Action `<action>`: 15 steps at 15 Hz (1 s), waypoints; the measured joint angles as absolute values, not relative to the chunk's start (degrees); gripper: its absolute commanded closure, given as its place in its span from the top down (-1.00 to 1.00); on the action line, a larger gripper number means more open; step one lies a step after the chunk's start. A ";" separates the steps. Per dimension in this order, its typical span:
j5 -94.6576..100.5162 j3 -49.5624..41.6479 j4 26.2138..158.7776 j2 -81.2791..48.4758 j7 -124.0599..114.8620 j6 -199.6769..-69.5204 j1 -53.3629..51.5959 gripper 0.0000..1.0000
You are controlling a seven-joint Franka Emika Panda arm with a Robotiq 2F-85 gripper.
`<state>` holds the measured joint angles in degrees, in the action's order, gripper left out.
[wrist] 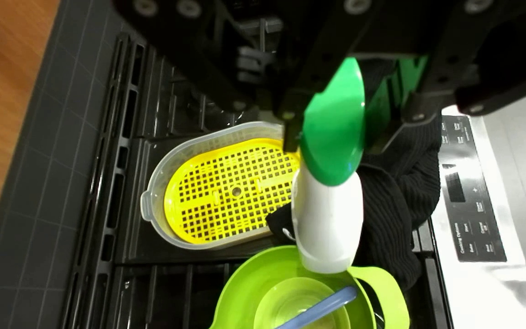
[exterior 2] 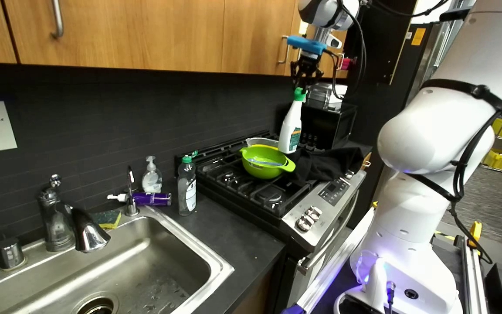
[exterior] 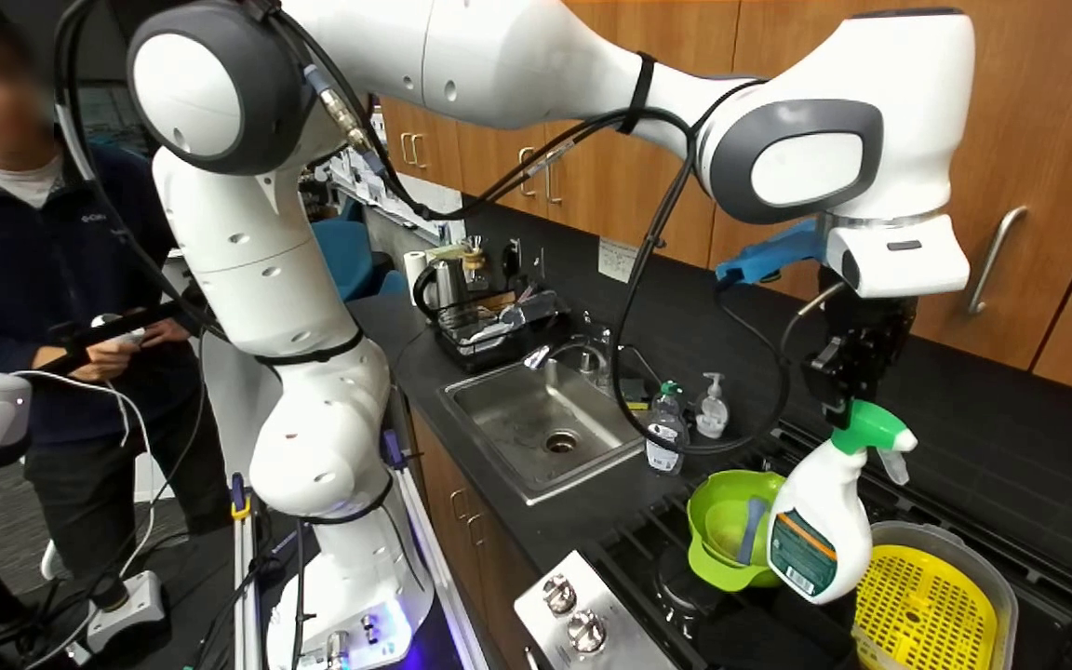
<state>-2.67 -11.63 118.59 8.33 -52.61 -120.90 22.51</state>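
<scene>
Tool (wrist: 336, 137) is narrowed onto the green head of a white spray bottle (exterior: 820, 526), one finger each side, gap about as wide as the head. Bottle hangs directly below the tool, tilted, base swung out toward the green bowl (wrist: 247, 281). In the wrist view that base overlaps the bowl's edge; can't tell if they touch. Bowl sits on the stove (exterior 2: 294, 222), with a smaller green bowl (wrist: 286, 297) and a blue utensil (wrist: 316, 310) inside. Near it: translucent tub (wrist: 226, 137) with a yellow perforated insert (wrist: 226, 196), plus bunched black cloth (wrist: 395, 224). Dish soap bottle (exterior 2: 187, 189) and pump dispenser (exterior 2: 151, 179) stand on the surface (exterior 2: 238, 240) near the sink (exterior 2: 222, 268) in both exterior views
</scene>
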 measured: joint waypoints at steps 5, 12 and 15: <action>-3.50 -13.87 115.03 5.24 -52.68 -120.18 22.28 -0.72; -7.87 -15.37 111.91 2.97 -52.55 -120.15 21.70 -0.72; -9.17 -15.50 110.90 2.37 -52.50 -120.15 21.54 -0.72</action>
<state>-9.17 -15.50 110.90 2.37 -52.50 -120.15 21.54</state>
